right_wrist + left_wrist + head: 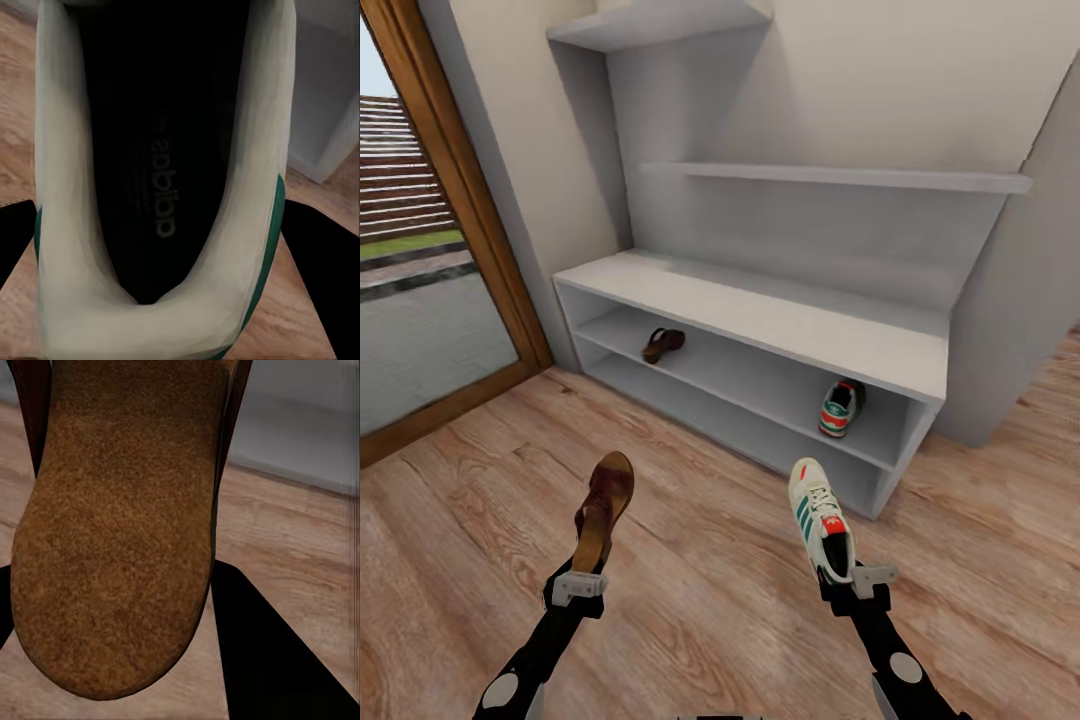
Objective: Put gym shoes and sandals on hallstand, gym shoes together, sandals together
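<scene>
Sandal (pixel 603 510) and gym shoe (pixel 820 517) ride heel-clamped in left gripper (pixel 578 585) and right gripper (pixel 857 580), facing the hallstand (pixel 760 320); either could swing, slip, or clip its shelf edge.

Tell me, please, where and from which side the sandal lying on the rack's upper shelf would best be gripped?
Probably the heel end of the sandal, approached from the rack's open front: it lies flat near the shelf edge, and the top board overhead seems to block a descent from above.
</scene>
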